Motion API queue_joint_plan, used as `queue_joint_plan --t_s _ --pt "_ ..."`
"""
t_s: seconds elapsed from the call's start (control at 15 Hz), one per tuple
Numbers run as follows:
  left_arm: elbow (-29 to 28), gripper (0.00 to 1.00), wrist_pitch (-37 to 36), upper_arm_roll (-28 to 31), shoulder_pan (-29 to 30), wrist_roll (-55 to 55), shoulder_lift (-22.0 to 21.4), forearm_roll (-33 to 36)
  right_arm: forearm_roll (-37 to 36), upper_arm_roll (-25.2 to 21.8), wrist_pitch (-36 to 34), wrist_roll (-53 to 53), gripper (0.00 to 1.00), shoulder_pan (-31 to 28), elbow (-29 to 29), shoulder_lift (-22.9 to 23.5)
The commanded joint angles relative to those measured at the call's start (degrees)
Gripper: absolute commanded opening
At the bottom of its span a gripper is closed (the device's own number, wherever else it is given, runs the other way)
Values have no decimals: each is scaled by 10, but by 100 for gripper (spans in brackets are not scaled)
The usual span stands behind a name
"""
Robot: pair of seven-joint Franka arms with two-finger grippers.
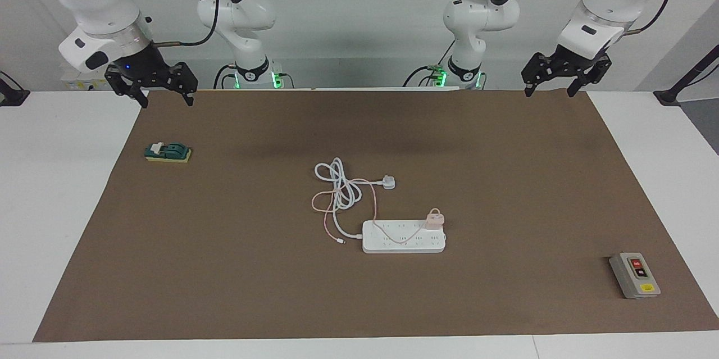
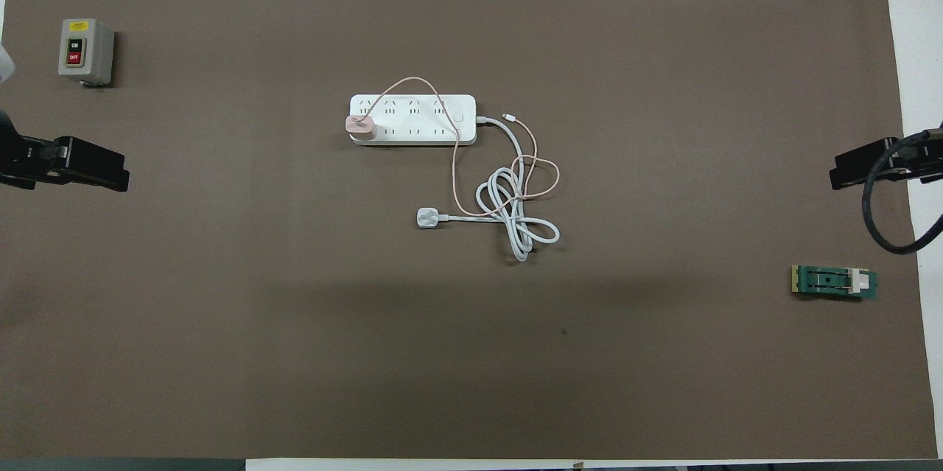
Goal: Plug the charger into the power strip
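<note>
Left pincer: facing view, 2 o'clock, raised over the brown mat's edge, fingers apart, empty. Right pincer: 10 o'clock, likewise apart and empty. Charger: seated on the power strip, at its end toward the left arm, at 4 o'clock of centre. Overhead view: charger on power strip, 11 o'clock of centre; pink cable loops to 4 o'clock of the strip.

The mat covering the table looks like matt brown paper, faintly creased; the table itself is smooth white; the power strip and the charger look like smooth plastic, white and pale pink; the cable is thin and rubbery; the switch box is dull grey, its buttons glossier.
</note>
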Motion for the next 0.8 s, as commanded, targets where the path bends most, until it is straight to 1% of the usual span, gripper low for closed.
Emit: queue_joint_plan --t_s 0.0,0.73 --pt "1 100 11 0 3 -2 7 8 9 6 8 4 100 -6 -10 -9" --pt "-17 100 34 0 4 -2 3 6 9 6 6 2 100 -6 -10 -9"
